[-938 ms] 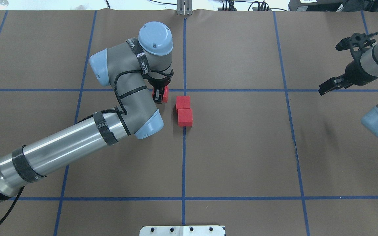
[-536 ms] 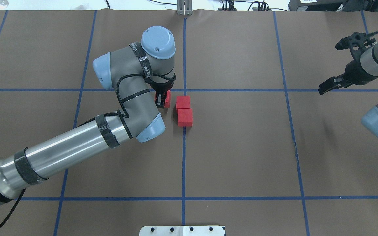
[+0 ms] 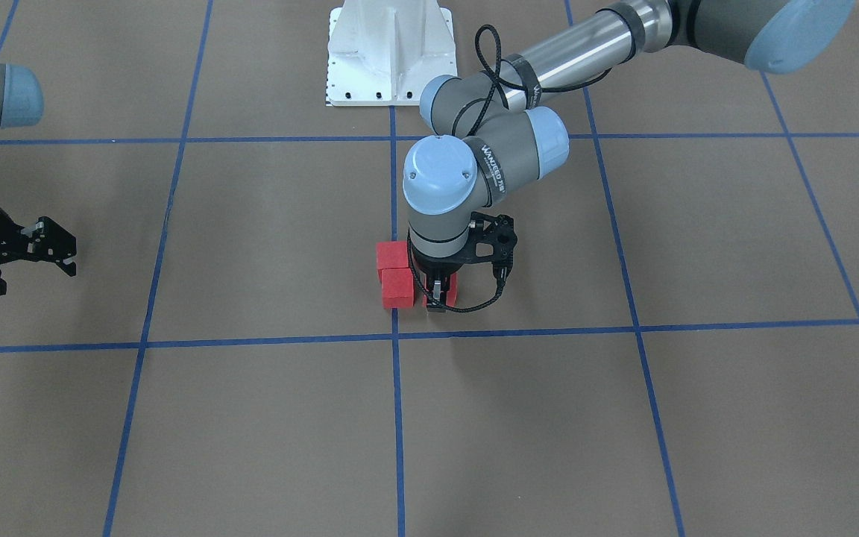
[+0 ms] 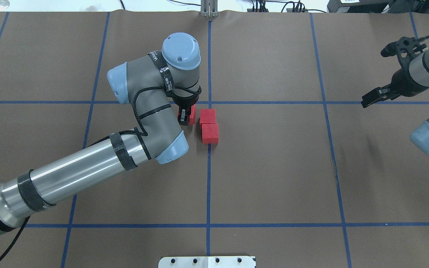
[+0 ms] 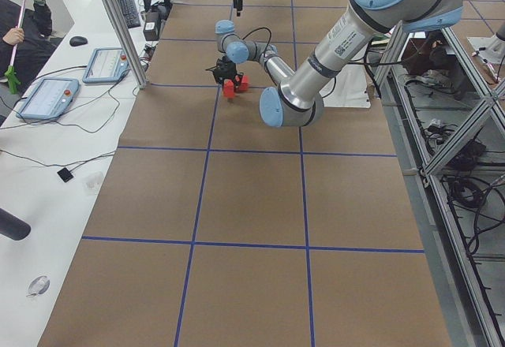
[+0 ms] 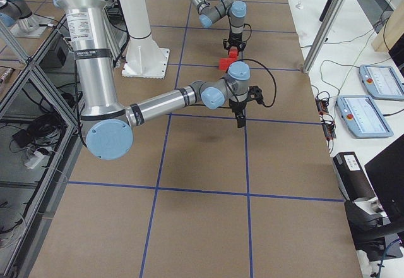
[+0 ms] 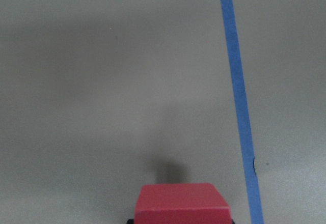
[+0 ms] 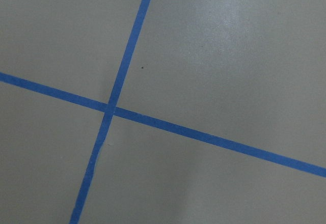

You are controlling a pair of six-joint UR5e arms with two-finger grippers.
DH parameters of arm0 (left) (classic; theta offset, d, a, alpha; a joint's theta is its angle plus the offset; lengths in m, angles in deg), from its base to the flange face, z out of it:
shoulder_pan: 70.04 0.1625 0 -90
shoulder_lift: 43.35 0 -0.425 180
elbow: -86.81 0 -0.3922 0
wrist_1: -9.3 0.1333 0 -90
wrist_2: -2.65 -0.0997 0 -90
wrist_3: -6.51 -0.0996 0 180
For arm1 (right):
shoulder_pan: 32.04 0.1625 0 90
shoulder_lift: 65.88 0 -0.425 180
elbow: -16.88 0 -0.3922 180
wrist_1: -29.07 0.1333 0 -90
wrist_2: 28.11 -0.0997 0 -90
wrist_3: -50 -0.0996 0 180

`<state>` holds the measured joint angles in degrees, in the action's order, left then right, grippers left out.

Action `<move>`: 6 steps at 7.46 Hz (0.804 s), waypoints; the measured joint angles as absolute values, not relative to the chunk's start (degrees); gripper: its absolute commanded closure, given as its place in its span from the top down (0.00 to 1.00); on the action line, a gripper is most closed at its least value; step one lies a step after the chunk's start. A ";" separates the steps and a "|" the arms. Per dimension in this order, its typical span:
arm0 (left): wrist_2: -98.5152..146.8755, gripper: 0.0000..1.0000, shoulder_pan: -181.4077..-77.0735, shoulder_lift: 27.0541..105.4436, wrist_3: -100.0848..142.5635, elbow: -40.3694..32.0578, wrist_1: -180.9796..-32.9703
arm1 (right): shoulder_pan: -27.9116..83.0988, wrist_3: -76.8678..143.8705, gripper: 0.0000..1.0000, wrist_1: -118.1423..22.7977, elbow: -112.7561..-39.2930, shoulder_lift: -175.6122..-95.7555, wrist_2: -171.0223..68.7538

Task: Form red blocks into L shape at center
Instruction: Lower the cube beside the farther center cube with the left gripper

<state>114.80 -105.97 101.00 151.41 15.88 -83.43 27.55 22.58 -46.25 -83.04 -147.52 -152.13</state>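
Since the earlier overhead frames, my left arm (image 4: 88, 167) has slid its tool a little toward the middle tape line. The gap between the carried block and the two placed ones has narrowed.

Brown counter (image 4: 274, 167) with its blue tape grid (image 4: 266, 102) fills the views. My right arm (image 4: 428, 67) sits well off at the counter's right end. The right tool (image 4: 371, 97) hangs over bare paper, and I cannot tell whether its jaws are apart or together.

The left tool (image 4: 185, 116) points straight down, clamped on one red block (image 4: 192, 114), which shows at the bottom edge of the left wrist view. Just beside it, across a thin strip of counter, the other two red blocks (image 4: 209, 130) lie touching. They form a short row along the middle line, at the center (image 4: 229, 111), just on the robot's side of the tape crossing.
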 measured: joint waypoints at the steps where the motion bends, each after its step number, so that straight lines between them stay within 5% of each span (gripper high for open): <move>1: 114.89 0.00 -105.81 101.03 151.43 15.89 -83.53 | 27.55 22.58 0.99 -46.25 -83.01 -147.53 -152.13; 6: 114.97 0.00 -105.29 101.19 151.46 15.89 -83.67 | 27.55 22.52 0.99 -46.25 -83.08 -147.53 -152.21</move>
